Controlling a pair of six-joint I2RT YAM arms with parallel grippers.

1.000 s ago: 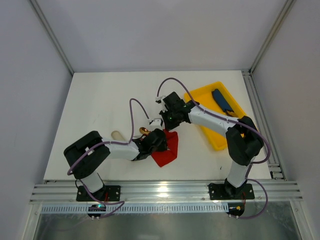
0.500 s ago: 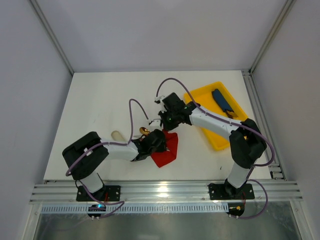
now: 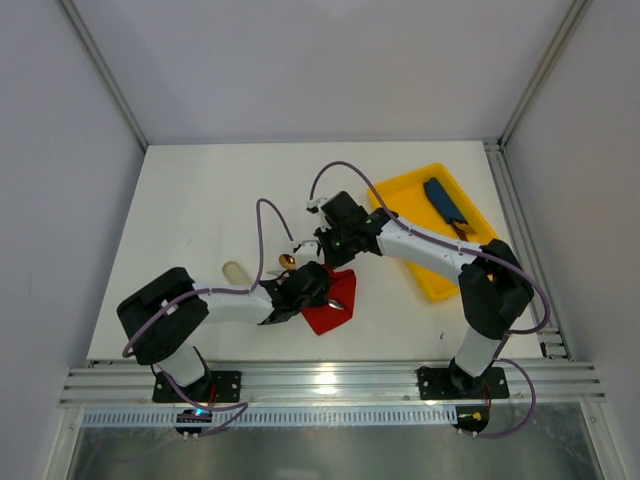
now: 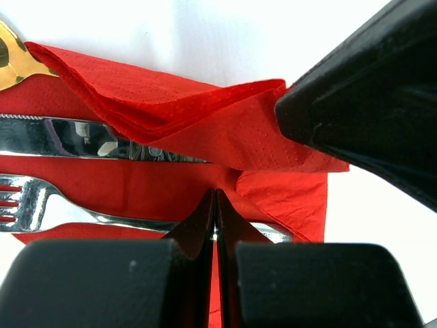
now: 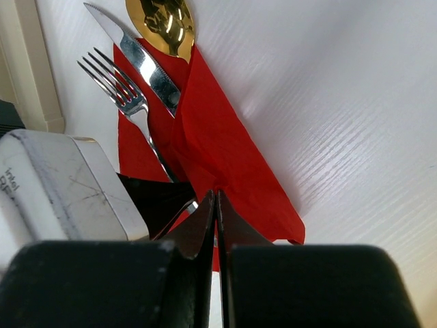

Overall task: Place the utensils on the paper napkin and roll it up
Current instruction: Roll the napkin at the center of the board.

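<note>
Two grippers meet over the red napkin, which lies partly folded near the middle of the desk, toward its near edge. Left gripper has its jaws pressed fully together, tips down at the napkin's edge by the fork handle; can't tell if paper is nipped. Right gripper is likewise closed tight, tips above the folded red layer, grip on it unclear. Fork, knife and gold spoon lie side by side on the napkin, heads sticking out past it, one flap folded over the spoon and knife handles. Yellow tray sits by the desk's right edge with a dark-blue item in it. Beige sleeve lies left of the napkin.
</note>
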